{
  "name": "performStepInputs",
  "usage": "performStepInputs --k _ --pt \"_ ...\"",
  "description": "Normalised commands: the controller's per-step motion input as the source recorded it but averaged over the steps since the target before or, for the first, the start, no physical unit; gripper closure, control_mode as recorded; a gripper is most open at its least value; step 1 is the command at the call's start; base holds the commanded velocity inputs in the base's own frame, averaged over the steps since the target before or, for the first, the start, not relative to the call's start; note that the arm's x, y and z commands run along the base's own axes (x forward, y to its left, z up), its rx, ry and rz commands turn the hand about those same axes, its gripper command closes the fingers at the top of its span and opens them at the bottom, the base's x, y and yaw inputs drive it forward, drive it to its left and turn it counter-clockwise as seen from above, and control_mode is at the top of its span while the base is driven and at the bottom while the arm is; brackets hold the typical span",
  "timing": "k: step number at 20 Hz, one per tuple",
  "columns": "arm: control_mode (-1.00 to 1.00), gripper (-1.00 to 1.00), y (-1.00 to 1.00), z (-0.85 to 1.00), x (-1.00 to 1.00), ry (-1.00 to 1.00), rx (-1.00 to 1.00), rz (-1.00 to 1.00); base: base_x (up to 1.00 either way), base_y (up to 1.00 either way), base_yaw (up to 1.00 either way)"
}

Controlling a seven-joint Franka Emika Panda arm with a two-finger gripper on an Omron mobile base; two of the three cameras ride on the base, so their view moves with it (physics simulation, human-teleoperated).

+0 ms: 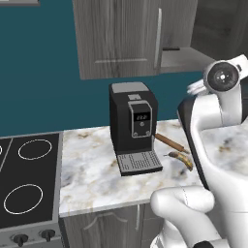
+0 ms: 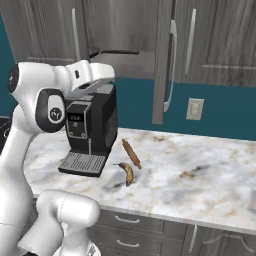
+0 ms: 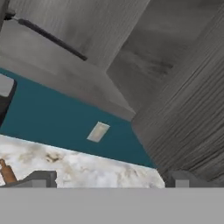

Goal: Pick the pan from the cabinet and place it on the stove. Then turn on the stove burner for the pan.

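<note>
The cabinet (image 2: 125, 25) stands open above the counter, its grey shelf (image 2: 132, 65) bare at the front. The pan (image 2: 95, 52) lies on that shelf, mostly hidden behind the closed left door, its thin black handle (image 2: 120, 51) pointing right. In the hand view the handle (image 3: 52, 39) crosses the upper left above the shelf (image 3: 61, 78). My gripper (image 3: 111, 179) is open, its fingertips (image 3: 41, 178) wide apart, below and short of the shelf, holding nothing. The stove (image 1: 53, 193) lies at the far left, with the larger burner ring (image 1: 23, 198) nearest and knobs (image 1: 20, 238) in front.
A black coffee machine (image 1: 133, 126) stands on the marble counter (image 2: 190, 175) under the cabinet. A rolling pin (image 2: 131, 153) and a banana (image 2: 126, 173) lie beside it. The open cabinet door (image 2: 162, 60) juts out to the right of the shelf. A wall socket (image 2: 194, 109) sits on the teal wall.
</note>
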Motion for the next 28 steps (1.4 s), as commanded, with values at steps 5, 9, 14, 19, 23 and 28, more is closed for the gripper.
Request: performStepInputs --k 5,9,14,19,23,28 --pt "-1.00 -1.00 0.82 0.01 0.00 -0.18 0.17 0.20 0.00 0.00 0.00" --pt "-1.00 -1.00 0.74 0.15 0.01 -0.12 0.15 0.21 0.00 0.00 0.00" --pt "-1.00 -1.00 0.58 0.28 0.02 -0.11 0.11 0.19 0.00 0.00 0.00" --pt "-1.00 -1.00 0.30 0.37 0.18 -0.18 0.09 0.12 0.00 0.00 0.00" --pt "-1.00 -1.00 0.07 0.26 0.31 -0.19 0.09 0.08 0.00 0.00 0.00" --pt "-1.00 -1.00 0.00 0.18 0.56 -0.12 0.11 0.06 0.00 0.00 0.00"
